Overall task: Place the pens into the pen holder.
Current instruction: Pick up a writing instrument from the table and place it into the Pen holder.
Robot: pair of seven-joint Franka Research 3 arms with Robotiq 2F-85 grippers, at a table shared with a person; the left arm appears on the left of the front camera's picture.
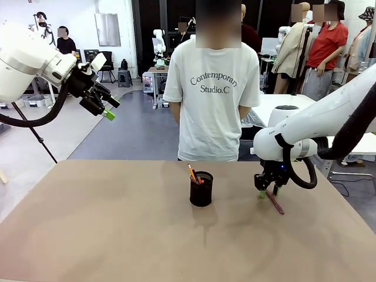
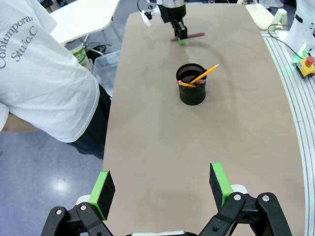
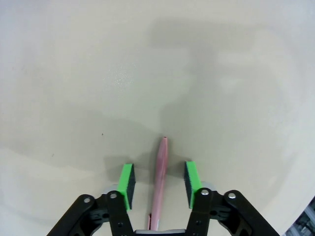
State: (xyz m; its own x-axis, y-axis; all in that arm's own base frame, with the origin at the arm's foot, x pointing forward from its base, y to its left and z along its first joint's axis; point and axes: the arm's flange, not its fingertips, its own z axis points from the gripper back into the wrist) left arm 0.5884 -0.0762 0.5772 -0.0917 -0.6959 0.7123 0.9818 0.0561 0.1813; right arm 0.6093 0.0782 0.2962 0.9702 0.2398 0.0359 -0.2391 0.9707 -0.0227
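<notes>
Right gripper [image 3: 158, 179] straddles the maroon pen [image 3: 159, 183] lying flat on bare worktop [image 1: 106, 235], fingers apart, not clamped; left gripper [image 2: 161, 190] wide open, high, holding nothing

Premises: robotics lab. Evidence: white robot arm [image 1: 317, 126] at a table [image 1: 117, 235], further workstations [image 1: 158, 70] behind.

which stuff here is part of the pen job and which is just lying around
Part of the job:
- maroon pen lying on the table, between the open right end effector pads
- pen holder
- yellow pencil in the holder

Just there:
- red button box beside the table
- idle left end effector
</notes>
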